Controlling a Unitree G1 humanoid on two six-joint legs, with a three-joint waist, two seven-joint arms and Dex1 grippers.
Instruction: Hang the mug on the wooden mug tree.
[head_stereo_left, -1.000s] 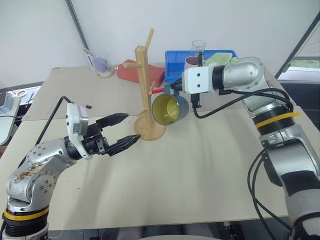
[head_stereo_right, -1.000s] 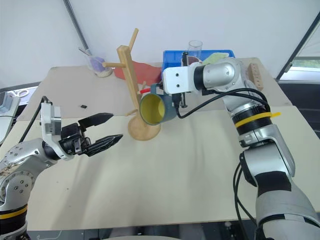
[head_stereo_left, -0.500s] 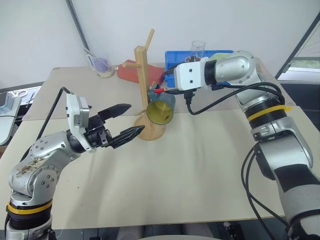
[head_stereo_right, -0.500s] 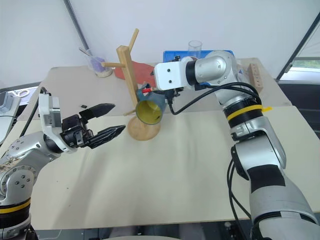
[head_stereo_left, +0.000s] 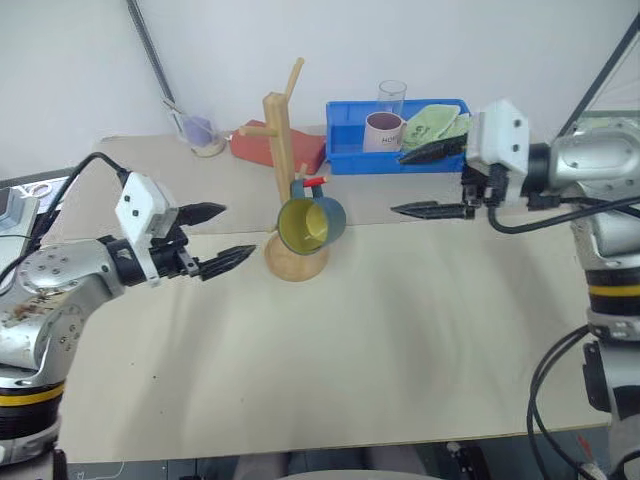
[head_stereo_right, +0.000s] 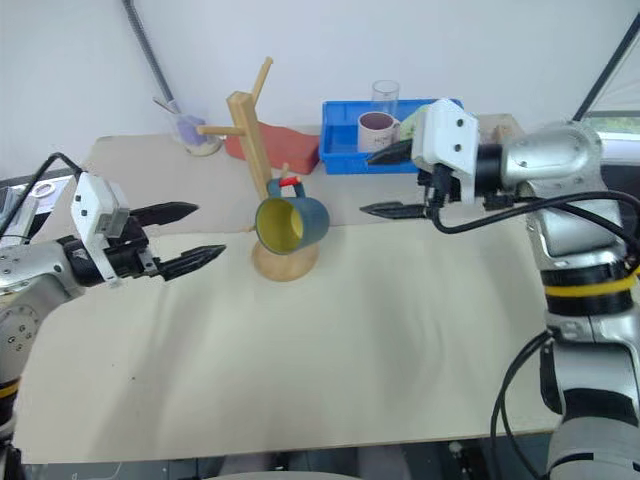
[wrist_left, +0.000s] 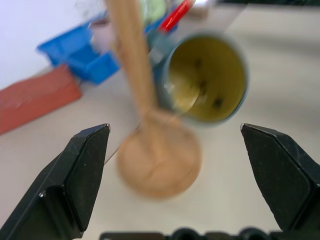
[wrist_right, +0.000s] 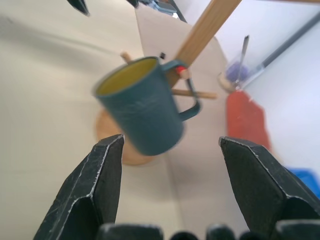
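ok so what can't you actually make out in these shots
- Mug lettering: too small in the head views, blurred in the right wrist view.
- Mug handle on the red-tipped peg: too small in the head views to tell how far on it sits.
- Blue bin contents: partly hidden behind the right hand.

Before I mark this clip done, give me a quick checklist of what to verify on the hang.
1. Mug handle hooked over the red-tipped peg: ok.
2. Wooden mug tree upright on its base: ok.
3. Right pincer open, apart from the mug: ok.
4. Left pincer open, empty, short of the tree: ok.
5. Mug hanging at rest: cannot tell, it looks blurred.
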